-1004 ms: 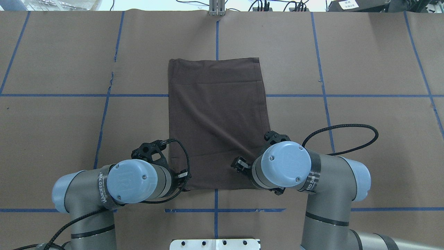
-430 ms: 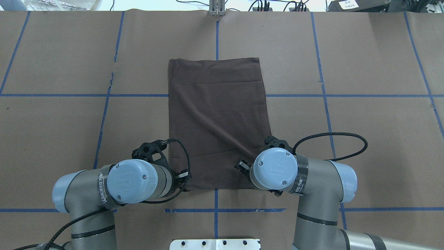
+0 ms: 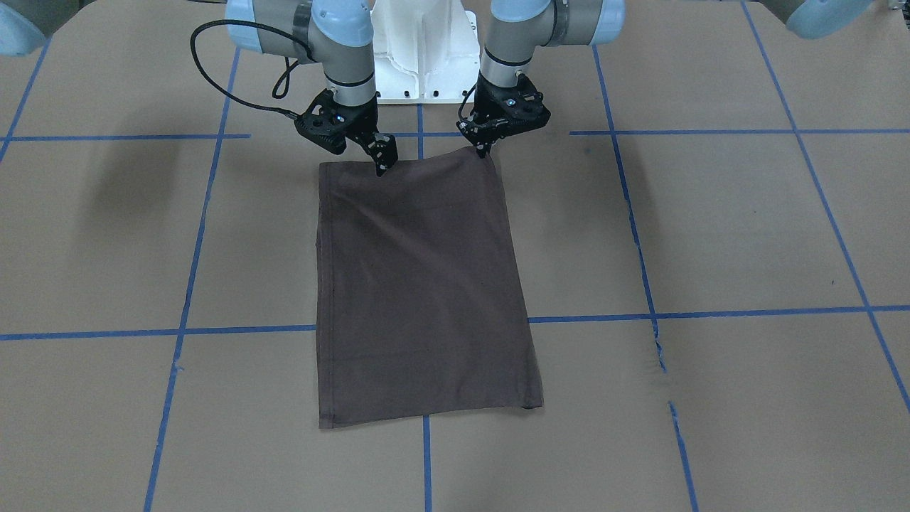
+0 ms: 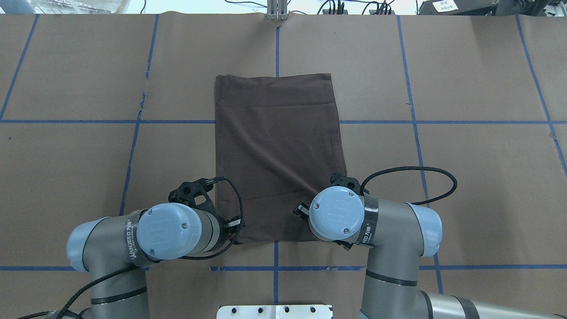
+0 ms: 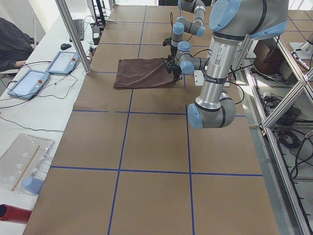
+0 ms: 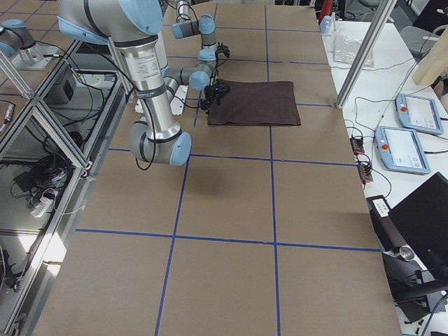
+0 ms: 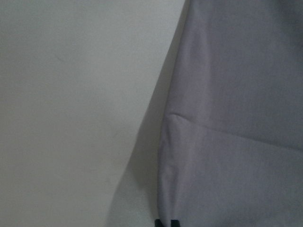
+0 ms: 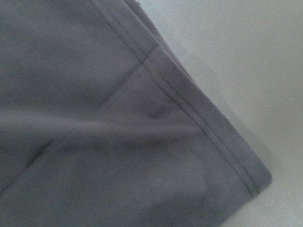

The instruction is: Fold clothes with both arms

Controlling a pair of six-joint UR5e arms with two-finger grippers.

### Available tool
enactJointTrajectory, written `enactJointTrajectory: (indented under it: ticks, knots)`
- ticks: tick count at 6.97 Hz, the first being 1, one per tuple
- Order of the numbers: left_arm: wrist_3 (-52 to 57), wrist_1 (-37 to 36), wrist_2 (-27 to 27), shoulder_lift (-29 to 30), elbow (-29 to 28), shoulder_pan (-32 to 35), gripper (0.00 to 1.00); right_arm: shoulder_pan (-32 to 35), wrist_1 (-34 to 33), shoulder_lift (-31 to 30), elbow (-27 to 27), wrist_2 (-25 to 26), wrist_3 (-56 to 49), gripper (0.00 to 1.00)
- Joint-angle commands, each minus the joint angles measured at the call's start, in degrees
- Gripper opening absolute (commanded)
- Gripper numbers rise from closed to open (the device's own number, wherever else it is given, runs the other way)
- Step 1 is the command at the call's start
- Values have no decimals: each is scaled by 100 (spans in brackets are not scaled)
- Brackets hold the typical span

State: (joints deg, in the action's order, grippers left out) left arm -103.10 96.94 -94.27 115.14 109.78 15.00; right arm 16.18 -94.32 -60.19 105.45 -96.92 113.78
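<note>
The dark grey-brown T-shirt (image 4: 277,155) lies folded into a flat rectangle (image 3: 419,284) on the brown table cover. My left gripper (image 3: 486,149) stands at its near corner on my left side. In the left wrist view its black fingertips (image 7: 165,222) meet on the cloth edge (image 7: 227,123), shut on it. My right gripper (image 3: 382,165) hangs just over the near edge, a little inside the other near corner. That corner (image 8: 262,179) lies flat in the right wrist view, with no fingers showing there; the gripper looks open. In the overhead view both wrists hide the fingertips.
The white pedestal base (image 3: 423,50) stands just behind the shirt's near edge. Blue tape lines (image 4: 88,121) grid the table. An aluminium post (image 4: 277,11) rises at the far edge. Two tablets (image 5: 29,81) and a seated person (image 5: 12,44) are beyond the far side.
My right arm has slid towards the shirt's middle along the near edge, its cable loop following. The shirt and my left arm have stayed put.
</note>
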Motion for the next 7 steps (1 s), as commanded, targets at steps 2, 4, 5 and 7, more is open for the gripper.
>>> enactJointTrajectory:
  ticks: [2,4,5,7]
  knots:
    - [0,0,-4,8,0,-6,0,0,28,25,-209,-3,-5,100]
    - [0,0,5,8,0,-6,0,0,28,-10,-218,-3,-5,100]
    - [0,0,5,8,9,-6,0,-9,28,-54,-218,-3,3,100]
    - [0,0,5,17,9,-6,0,-62,28,-80,-227,6,-5,100]
